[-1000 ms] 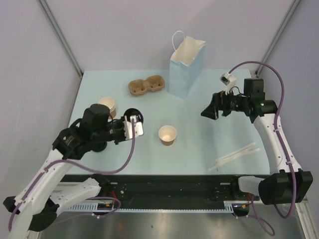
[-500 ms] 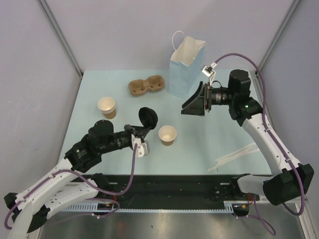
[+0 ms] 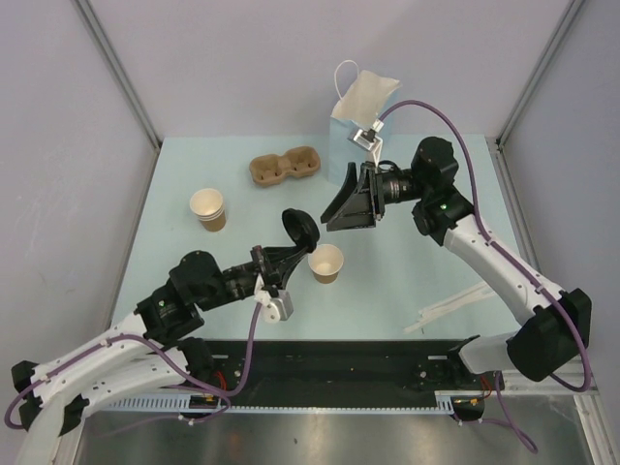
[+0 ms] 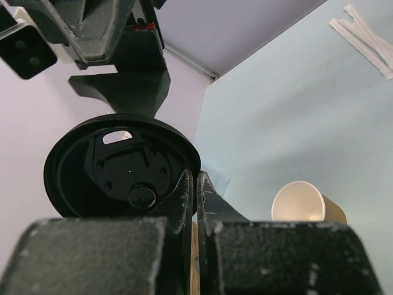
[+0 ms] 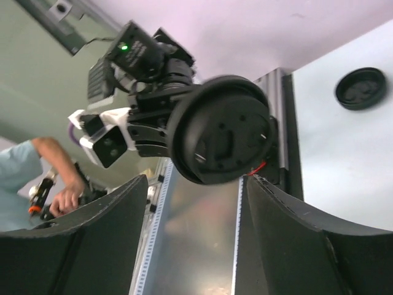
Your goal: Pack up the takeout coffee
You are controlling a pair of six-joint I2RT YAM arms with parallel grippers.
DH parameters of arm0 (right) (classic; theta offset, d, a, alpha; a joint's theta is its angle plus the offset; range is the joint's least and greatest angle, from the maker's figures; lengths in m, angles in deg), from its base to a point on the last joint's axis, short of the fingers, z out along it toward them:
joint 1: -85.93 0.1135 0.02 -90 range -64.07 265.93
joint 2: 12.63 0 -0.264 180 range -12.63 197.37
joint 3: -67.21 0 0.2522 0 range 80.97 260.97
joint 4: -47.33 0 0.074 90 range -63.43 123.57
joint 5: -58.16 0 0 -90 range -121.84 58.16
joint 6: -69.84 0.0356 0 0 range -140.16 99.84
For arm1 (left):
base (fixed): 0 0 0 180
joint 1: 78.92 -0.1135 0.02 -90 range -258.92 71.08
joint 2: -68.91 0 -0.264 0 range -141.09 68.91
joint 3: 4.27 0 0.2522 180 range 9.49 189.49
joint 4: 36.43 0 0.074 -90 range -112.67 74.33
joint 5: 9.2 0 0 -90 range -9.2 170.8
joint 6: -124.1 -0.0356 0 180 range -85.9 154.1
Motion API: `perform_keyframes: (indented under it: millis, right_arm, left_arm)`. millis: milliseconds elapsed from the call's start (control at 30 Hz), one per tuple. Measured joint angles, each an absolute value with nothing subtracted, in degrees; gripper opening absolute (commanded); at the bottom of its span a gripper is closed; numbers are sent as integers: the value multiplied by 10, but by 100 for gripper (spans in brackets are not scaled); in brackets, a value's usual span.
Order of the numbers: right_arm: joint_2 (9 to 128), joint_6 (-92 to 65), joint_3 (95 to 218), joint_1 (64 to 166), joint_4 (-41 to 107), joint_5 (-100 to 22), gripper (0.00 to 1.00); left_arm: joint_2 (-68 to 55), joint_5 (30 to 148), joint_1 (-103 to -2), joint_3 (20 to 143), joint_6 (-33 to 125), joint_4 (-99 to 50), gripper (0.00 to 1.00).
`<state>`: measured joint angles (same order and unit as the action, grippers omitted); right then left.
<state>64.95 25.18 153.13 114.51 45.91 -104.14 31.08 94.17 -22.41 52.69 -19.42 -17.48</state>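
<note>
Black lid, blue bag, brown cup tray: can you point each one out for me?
black lid [image 3: 300,231]: top external view, middle of its round disc.
blue bag [image 3: 339,143]: top external view, its blue left side.
brown cup tray [image 3: 285,166]: top external view, the bridge between its two wells.

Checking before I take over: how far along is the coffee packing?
Done: nothing yet; the near cup and far cup stand lidless on the table, outside the bag. In hand: the left fingers are shut on a black lid, held up beside the near cup; the right fingers are open, facing it. Left: lid the cup, then get it into the bag.
</note>
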Motion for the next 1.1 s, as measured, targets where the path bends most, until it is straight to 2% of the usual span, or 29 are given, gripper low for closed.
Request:
perform_keyframes:
  millis: [200,533,667,1100]
  right_arm:
    - [659,298,1531,1163,519,-1055,58]
    - [671,321,1531,1187,531,-1064,50]
    - [672,331,1531,1192,542,-1064,43]
    - [673,364,1531,1192,582,-1065,42]
  left_arm:
    - [309,923,-204,515,-194,-192,0]
    - [305,904,-194,514,-194,-212,0]
    - [302,901,-192,514,-194,-219,0]
    - [299,901,-185,512,-196,-224,0]
